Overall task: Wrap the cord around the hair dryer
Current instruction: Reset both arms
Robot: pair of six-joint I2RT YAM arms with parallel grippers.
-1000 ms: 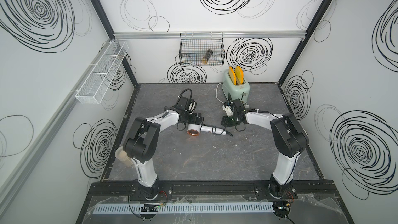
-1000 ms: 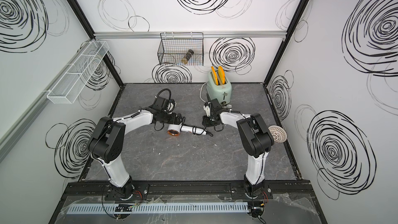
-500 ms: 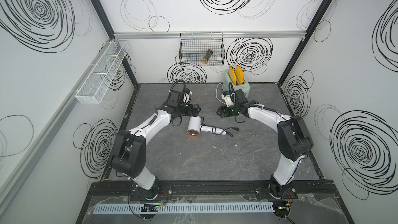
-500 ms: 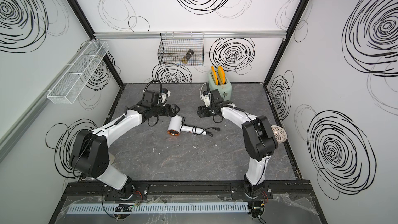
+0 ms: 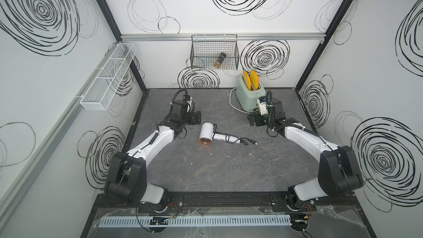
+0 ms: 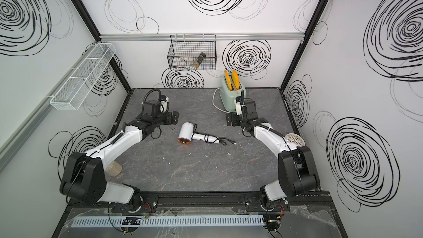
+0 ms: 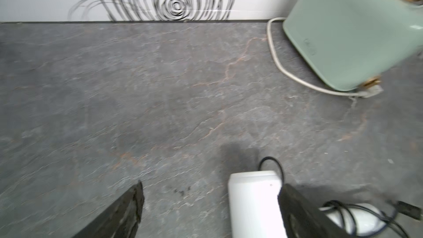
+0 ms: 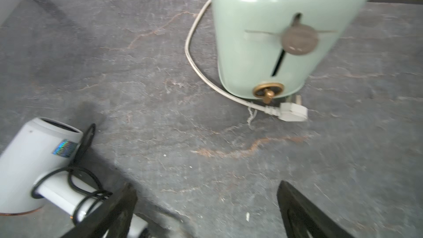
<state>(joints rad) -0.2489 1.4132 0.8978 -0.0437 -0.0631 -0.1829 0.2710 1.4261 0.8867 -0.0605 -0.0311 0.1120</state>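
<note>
The white hair dryer (image 5: 206, 133) (image 6: 185, 133) lies on the dark table in both top views, its copper nozzle ring toward the front. The black cord (image 5: 228, 137) (image 6: 207, 137) is looped round the handle, and its plug (image 5: 253, 143) rests on the table past the handle's end. My left gripper (image 5: 197, 117) (image 7: 211, 193) hovers open and empty, back-left of the dryer's head (image 7: 254, 202). My right gripper (image 5: 251, 120) (image 8: 207, 191) is open and empty, back-right of the handle. The right wrist view shows the dryer (image 8: 34, 152) and cord loops (image 8: 75, 179) beside one finger.
A mint-green toaster (image 5: 250, 97) (image 8: 274, 42) with two yellow slices stands at the back right, just behind my right gripper. Its white cable (image 5: 232, 105) curves along the table. A black wire basket (image 5: 215, 53) hangs on the back wall, a white mesh shelf (image 5: 107, 81) on the left wall.
Both arms have drawn back from the hair dryer, the left one leftward, the right one rightward. The right gripper has opened. The dryer stays on the table.
</note>
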